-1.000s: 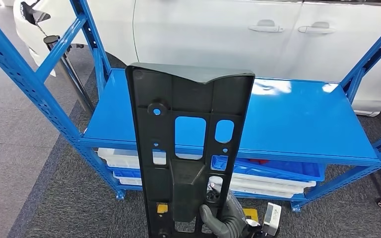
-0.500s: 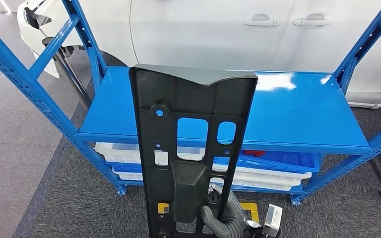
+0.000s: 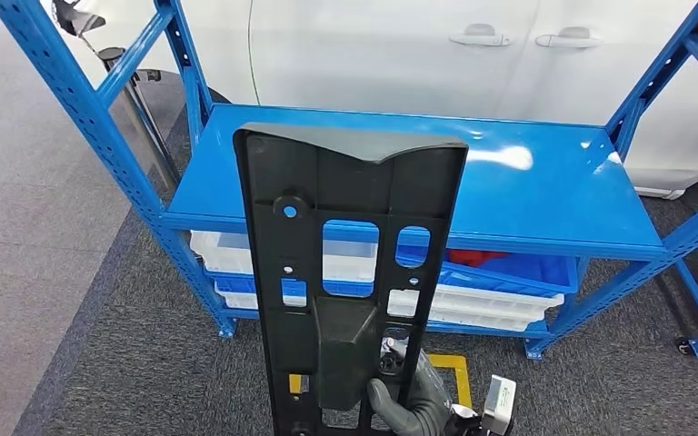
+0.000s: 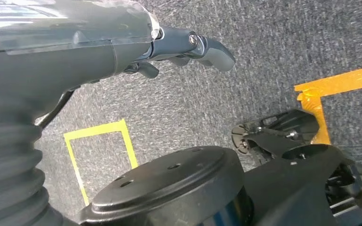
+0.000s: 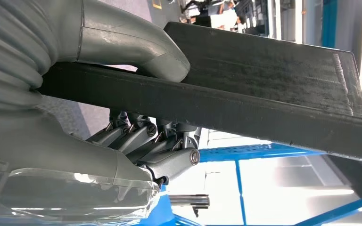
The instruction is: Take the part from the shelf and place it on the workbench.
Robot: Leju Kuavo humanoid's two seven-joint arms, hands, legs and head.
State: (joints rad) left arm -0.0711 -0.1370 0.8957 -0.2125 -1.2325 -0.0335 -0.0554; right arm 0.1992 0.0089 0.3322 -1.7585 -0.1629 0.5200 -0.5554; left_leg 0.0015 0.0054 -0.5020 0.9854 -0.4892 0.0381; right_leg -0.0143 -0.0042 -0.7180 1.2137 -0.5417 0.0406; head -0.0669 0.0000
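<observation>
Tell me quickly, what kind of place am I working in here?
Probably a car plant or workshop parts area: blue steel shelving holding parts bins, a white car behind, yellow floor tape, and the black part in the right hand.

A white car (image 3: pixel 400 54) fills the upper part of the head view, two door handles (image 3: pixel 479 38) side by side toward the upper right (a dark wheel arch sits at the far upper left). Low in the frame, white trays (image 3: pixel 227 254) and a blue tray (image 3: pixel 518 272) are stacked together, something red (image 3: pixel 477 257) lying in the blue one. The floor is dark grey carpet (image 3: pixel 145 363), with paler grey flooring (image 3: pixel 18 227) along the left edge. Yellow tape (image 3: pixel 459 368) marks a corner on the carpet near the bottom centre; the left wrist view shows a yellow tape outline (image 4: pixel 101 146) and an orange strip (image 4: pixel 339 84) on the same carpet.
</observation>
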